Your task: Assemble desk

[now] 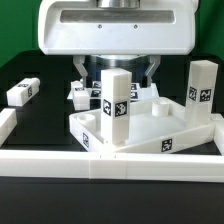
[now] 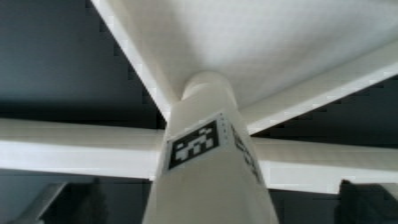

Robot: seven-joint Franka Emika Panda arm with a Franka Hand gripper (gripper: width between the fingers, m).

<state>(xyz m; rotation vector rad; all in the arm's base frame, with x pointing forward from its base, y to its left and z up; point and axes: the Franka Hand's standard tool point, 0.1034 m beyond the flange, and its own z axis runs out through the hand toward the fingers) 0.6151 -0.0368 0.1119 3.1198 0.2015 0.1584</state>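
The white tray-like tabletop [image 1: 160, 125] lies at the exterior view's middle right, against the front rail. One white leg [image 1: 115, 108] with a tag stands upright at its near-left corner. In the wrist view this leg [image 2: 210, 150] runs down to the tabletop's corner [image 2: 267, 50]. My gripper [image 1: 116, 75] hangs right over the leg's top. In the wrist view my gripper [image 2: 210, 205] is open, with a dark finger on each side of the leg and a gap to it. A second leg [image 1: 200, 85] stands upright at the right. Two more legs lie at the left [image 1: 22, 92] and behind [image 1: 80, 95].
The long white border rail [image 1: 110, 165] runs along the front and turns up the exterior view's left side [image 1: 6, 125]. The table surface is black.
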